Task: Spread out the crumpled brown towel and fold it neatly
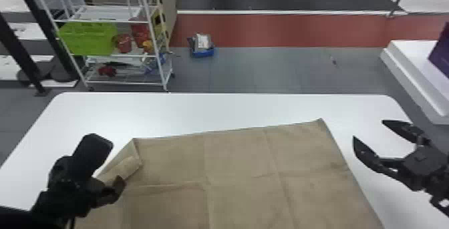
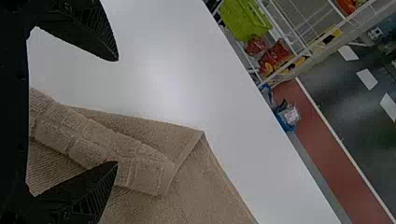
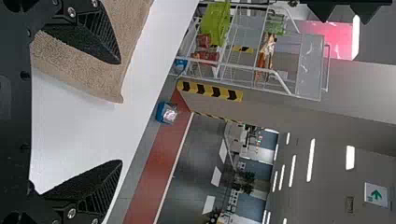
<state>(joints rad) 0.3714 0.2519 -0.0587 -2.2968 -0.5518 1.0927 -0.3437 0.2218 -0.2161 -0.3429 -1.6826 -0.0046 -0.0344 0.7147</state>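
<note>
Supporting table (image 1: 213, 111): white, across middle and lower frame, head view.
Brown towel (image 1: 240, 165): centre to bottom edge; mostly flat, grid of faint creases, upper-left corner turned over. Left wrist view adds the band's blocky, looped weave.
White rack (image 1: 151, 28): upper left, head view.
Left gripper (image 1: 108, 193): lower left, head view; fingers wide, one across the turned-over band in the left wrist view, contact unclear.
Right gripper (image 1: 368, 129): right side, head view; fingers wide, one overlapping towel in the right wrist view.
Green-and-white sign (image 3: 376, 194): lower right, right wrist view.
</note>
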